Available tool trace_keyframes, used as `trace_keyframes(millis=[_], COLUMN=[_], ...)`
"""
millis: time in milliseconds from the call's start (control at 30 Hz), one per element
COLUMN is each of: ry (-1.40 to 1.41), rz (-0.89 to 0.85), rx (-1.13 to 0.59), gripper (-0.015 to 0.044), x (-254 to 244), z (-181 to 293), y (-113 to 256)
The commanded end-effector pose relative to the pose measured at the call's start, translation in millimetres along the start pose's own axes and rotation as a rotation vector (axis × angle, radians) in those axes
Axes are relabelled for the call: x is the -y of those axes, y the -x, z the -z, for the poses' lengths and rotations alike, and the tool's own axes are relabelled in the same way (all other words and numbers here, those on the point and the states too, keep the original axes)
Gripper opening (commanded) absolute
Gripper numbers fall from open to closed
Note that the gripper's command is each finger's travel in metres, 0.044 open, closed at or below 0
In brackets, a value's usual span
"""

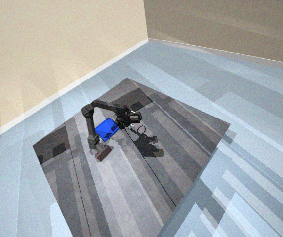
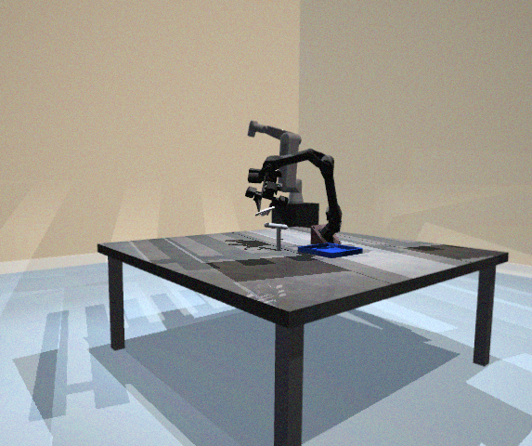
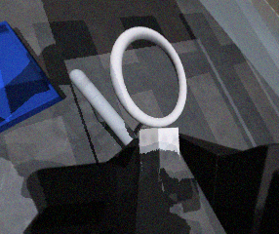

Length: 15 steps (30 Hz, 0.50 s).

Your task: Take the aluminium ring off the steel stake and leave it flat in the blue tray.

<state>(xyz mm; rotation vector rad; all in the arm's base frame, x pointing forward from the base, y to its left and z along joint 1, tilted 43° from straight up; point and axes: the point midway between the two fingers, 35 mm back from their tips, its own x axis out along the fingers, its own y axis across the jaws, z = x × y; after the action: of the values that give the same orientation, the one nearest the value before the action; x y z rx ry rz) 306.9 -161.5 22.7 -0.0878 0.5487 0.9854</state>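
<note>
Your gripper (image 1: 129,124) (image 2: 266,207) (image 3: 157,140) was clamped on the aluminium ring (image 2: 268,209) (image 3: 117,73), holding it tilted, off the steel stake (image 2: 278,240) and outside your blue tray (image 1: 101,123) (image 2: 335,254) (image 3: 27,113).

Pale smooth metal, blue plastic
The ring (image 2: 265,211) (image 3: 116,73) and the stake's cross-bar (image 2: 276,225) (image 3: 99,102) look like smooth, matt metal; the tray (image 1: 101,138) (image 2: 330,254) (image 3: 32,110) resembles plastic; the bench (image 1: 146,183) (image 2: 294,293) looks matt, like mottled stone.

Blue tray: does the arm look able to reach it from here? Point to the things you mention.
Probably yes: the gripper (image 2: 265,205) holds the ring (image 2: 265,211) (image 3: 114,68) above the cross-bar (image 2: 275,225) (image 3: 98,102), and the tray (image 1: 107,129) (image 2: 330,250) (image 3: 19,114) stands open near the stake (image 2: 278,238). The cross-bar might catch a low swing.
</note>
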Motion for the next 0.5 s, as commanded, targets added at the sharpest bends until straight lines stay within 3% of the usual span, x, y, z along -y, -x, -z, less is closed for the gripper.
trace_keyframes(millis=[0, 467], ry=[0.095, 0.397], rz=[0.030, 0.100], rx=[0.014, 0.032], gripper=[0.0000, 0.0000], x=[-4.6, -24.9], z=[-5.9, -16.4], y=[4.8, 10.6])
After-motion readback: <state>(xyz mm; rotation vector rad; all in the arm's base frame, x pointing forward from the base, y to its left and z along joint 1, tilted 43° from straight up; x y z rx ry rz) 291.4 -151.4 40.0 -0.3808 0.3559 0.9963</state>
